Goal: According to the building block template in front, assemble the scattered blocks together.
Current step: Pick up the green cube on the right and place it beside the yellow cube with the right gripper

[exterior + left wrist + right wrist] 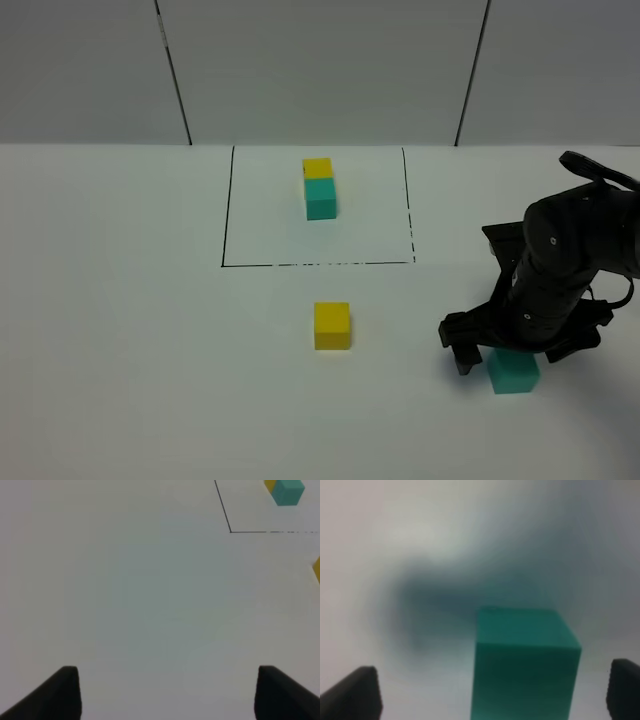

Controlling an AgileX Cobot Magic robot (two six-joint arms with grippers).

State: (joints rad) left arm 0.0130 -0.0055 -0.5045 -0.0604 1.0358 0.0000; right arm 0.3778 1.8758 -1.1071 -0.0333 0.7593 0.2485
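Teal cube [513, 372], 1 of 2 scattered blocks: on the white table [120, 350] between my right claw's [492, 692] spread fingers, gaps on both sides. Yellow cube [332, 326]: well apart, just outside the framed template [319, 188]. My left claw [167, 692]: fingers spread above the table.

On the table [120, 340], the template pair [319, 187] sits inside the outlined rectangle [228, 205] at the back, its two cubes touching, one behind the other. The central loose cube [332, 326] lies just in front of the rectangle's near line. The second loose cube [514, 372] lies well to its right and slightly nearer, between the spread fingers of the right gripper [490, 694], touching neither.
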